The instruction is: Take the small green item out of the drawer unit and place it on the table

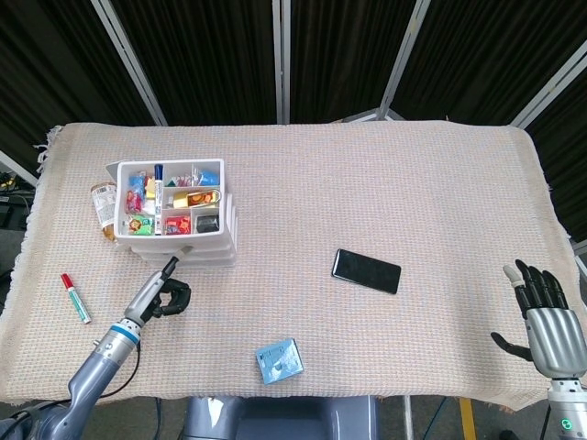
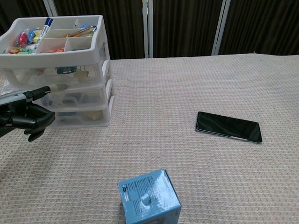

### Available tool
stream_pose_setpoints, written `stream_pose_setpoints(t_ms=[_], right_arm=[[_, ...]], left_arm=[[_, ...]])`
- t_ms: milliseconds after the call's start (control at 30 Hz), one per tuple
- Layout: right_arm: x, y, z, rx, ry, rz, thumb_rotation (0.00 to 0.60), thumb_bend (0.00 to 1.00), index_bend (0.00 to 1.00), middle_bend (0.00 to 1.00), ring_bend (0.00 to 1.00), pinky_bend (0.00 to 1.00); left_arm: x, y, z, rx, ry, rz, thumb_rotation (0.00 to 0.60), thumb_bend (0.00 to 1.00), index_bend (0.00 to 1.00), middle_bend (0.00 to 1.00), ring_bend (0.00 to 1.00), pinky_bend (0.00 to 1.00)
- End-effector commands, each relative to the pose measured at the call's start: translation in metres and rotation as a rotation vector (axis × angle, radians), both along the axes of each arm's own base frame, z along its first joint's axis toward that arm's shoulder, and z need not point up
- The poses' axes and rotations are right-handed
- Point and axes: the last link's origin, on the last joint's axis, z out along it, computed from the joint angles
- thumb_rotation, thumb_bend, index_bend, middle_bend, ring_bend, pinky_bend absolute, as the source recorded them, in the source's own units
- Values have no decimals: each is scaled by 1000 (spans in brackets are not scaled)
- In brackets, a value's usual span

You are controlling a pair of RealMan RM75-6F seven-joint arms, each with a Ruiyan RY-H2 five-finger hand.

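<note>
The white three-tier drawer unit (image 1: 206, 240) (image 2: 100, 70) stands at the table's left, its open top tray full of small colourful things. A small green item (image 1: 135, 229) lies at that tray's front left corner. My left hand (image 1: 166, 293) (image 2: 24, 117) is just in front of the unit with its fingers curled in and one finger stretched out, its tip touching the middle drawer's front. It holds nothing. All drawers look closed. My right hand (image 1: 547, 323) hovers at the table's near right edge, fingers spread and empty.
A black phone (image 1: 367, 271) (image 2: 228, 126) lies mid-table. A small blue box (image 1: 279, 360) (image 2: 149, 196) sits near the front edge. A red marker (image 1: 75, 298) lies left of my left hand. A small bottle (image 1: 102, 203) lies at the unit's left side.
</note>
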Motion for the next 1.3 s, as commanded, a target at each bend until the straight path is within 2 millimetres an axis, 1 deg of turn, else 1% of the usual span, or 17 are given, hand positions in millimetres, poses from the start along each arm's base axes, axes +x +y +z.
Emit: stream_pose_setpoints(t_ms=[33,367,533,767,1067,1200,1300], right_arm=[[0,0,0,1,1,1,600,21,0,0,0,0],[0,1,0,3,0,1,600,21,0,0,0,0],[1,1,0,2,-3,-1,600,22,0,0,0,0],[1,1,1,4,-2,-5,600,21,0,0,0,0],[2,2,4,-8,-11,-4,600,21,0,0,0,0],[2,2,4,-7,-11,-2,600,21,0,0,0,0],[2,2,3,-6,-11,0,600,21,0,0,0,0]], left_arm=[[1,0,-1,-1,-3,-3,600,636,19,810,832,741],[6,-9,0,-9,-19,-47,600,637,97,810,832,741],[6,-14,2,-9,-22,-65,600,637,113,810,832,741],[5,-21,3,-9,-19,-80,600,637,116,810,832,741],[1,-35,7,-8,-16,-103,600,637,116,810,831,741],[-1,-38,12,28,8,-134,600,637,116,810,832,741],[-3,-40,18,80,60,-162,600,636,92,810,832,741]])
